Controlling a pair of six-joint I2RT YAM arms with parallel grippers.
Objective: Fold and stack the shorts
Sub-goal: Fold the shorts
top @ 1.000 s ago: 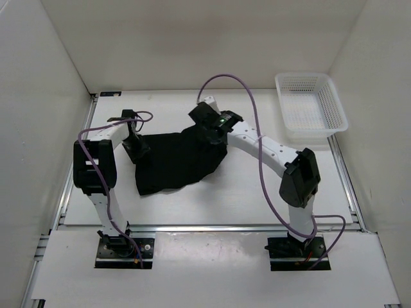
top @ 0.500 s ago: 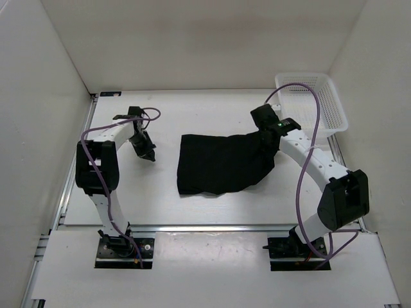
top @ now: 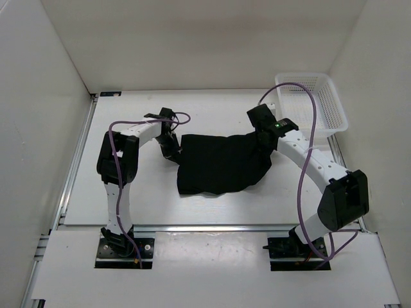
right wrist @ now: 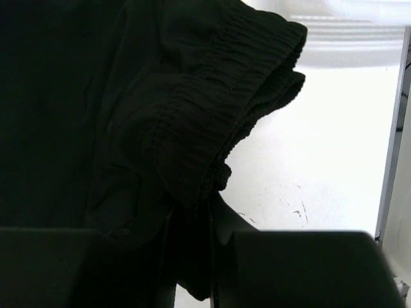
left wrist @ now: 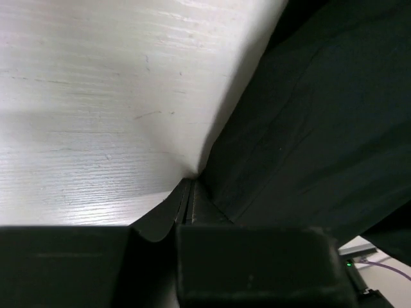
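The black shorts [top: 221,165] lie spread on the white table, roughly in the middle. My right gripper [top: 264,142] is at their upper right corner. In the right wrist view it [right wrist: 192,215] is shut on the gathered elastic waistband of the shorts [right wrist: 212,109], which bunches up between the fingers. My left gripper [top: 173,151] sits at the shorts' upper left edge. In the left wrist view its tips [left wrist: 189,187] are pressed together on the tabletop, right where the edge of the shorts [left wrist: 308,115] begins; no cloth shows between them.
A white plastic mesh basket [top: 310,106] stands at the back right corner. White walls enclose the table on three sides. A metal rail [top: 212,226] runs along the near edge in front of both arm bases.
The right gripper dragged the shorts to the right, then held about still. The left gripper let go, shut, and moved right to the shorts' left edge.
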